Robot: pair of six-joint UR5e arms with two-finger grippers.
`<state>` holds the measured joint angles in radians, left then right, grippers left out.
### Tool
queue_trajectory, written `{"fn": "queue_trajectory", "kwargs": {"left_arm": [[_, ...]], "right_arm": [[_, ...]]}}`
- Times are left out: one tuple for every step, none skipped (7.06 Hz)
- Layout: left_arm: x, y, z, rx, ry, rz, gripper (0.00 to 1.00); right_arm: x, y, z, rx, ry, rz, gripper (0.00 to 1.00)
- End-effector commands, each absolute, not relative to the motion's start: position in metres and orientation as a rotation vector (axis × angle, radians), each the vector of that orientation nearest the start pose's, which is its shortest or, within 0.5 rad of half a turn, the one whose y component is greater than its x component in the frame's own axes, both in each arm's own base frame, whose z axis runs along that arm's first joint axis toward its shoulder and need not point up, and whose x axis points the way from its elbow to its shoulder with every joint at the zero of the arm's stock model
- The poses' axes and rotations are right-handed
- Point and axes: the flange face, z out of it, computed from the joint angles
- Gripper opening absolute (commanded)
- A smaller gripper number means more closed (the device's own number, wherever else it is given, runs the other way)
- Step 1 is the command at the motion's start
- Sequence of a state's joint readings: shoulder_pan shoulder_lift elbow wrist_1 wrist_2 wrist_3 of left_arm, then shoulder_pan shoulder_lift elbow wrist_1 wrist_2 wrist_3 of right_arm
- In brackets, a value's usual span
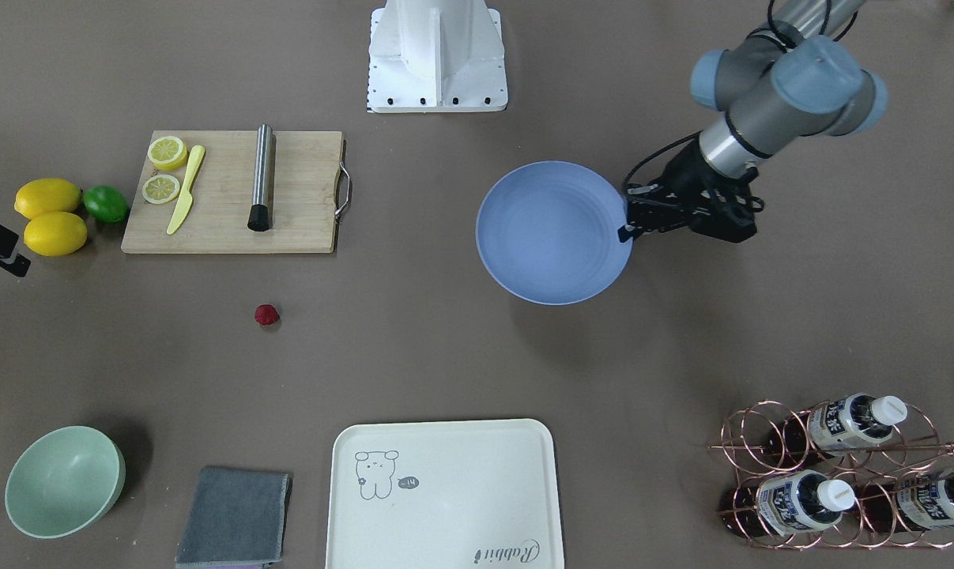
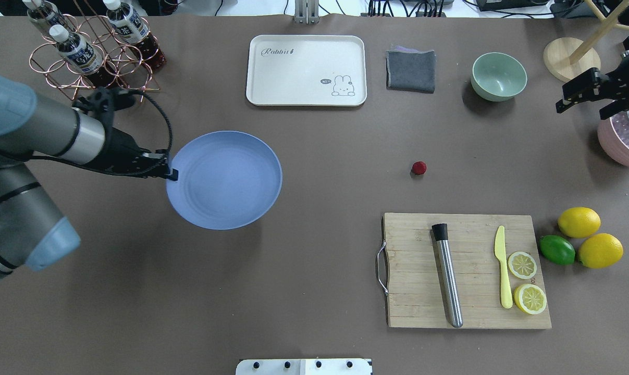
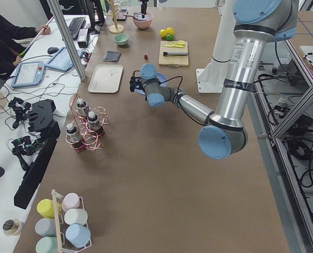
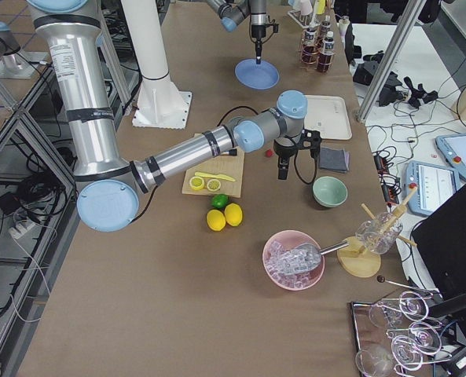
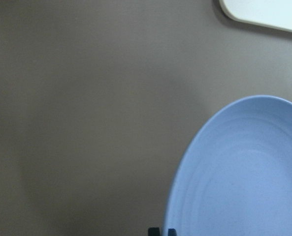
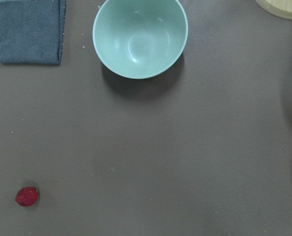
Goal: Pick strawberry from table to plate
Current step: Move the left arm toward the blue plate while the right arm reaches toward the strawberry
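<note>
The strawberry [image 2: 419, 167], small and dark red, lies alone on the brown table [image 2: 324, 291], between the cutting board and the grey cloth. It also shows in the front view [image 1: 266, 314] and low left in the right wrist view [image 6: 26, 196]. The blue plate [image 2: 224, 179] is far off on the robot's left side and throws a broad, offset shadow. My left gripper [image 2: 171, 174] is shut on the plate's rim, its fingertips close together [image 5: 161, 231]. My right gripper [image 2: 581, 110] hangs open and empty near the table's right edge, well away from the strawberry.
A wooden cutting board [image 2: 468, 271] carries a steel rod, a yellow knife and lemon halves. Two lemons [image 2: 579, 222] and a lime lie beside it. A mint bowl [image 2: 499, 76], a grey cloth [image 2: 410, 70], a cream tray [image 2: 306, 70], a bottle rack [image 2: 93, 57] and a pink bowl [image 2: 624, 143] line the edges.
</note>
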<state>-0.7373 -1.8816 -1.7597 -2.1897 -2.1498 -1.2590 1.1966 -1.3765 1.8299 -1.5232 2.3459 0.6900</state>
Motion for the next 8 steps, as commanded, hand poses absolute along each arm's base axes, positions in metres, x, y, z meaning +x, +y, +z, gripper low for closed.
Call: {"fn": "queue_trajectory", "kwargs": {"left_arm": [[0.482, -0.410, 0.262, 0.098, 1.178, -0.093, 0.00], [0.507, -0.390, 0.256, 0.126, 1.173, -0.084, 0.00], [0.521, -0.385, 0.260, 0.124, 1.160, -0.096, 0.00], [0.521, -0.387, 0.262, 0.125, 1.158, -0.097, 0.00], [0.524, -0.388, 0.267, 0.121, 1.150, -0.099, 0.00], [0.528, -0.390, 0.274, 0.115, 1.137, -0.103, 0.00], [0.529, -0.391, 0.276, 0.112, 1.135, -0.108, 0.00], [0.529, -0.391, 0.278, 0.106, 1.131, -0.116, 0.30]], "right_arm": [[-0.202, -0.541, 0.399, 0.012, -0.868, 0.131, 1.00], [-0.223, -0.541, 0.388, -0.003, -0.873, 0.136, 1.00], [-0.248, -0.538, 0.376, -0.005, -0.860, 0.156, 1.00], [-0.270, -0.536, 0.372, -0.007, -0.863, 0.167, 1.00], [-0.286, -0.533, 0.376, -0.009, -0.876, 0.167, 1.00], [-0.305, -0.526, 0.376, -0.005, -0.889, 0.178, 1.00], [-0.323, -0.517, 0.376, -0.001, -0.883, 0.178, 1.00], [-0.346, -0.509, 0.370, 0.007, -0.864, 0.196, 1.00]]}}
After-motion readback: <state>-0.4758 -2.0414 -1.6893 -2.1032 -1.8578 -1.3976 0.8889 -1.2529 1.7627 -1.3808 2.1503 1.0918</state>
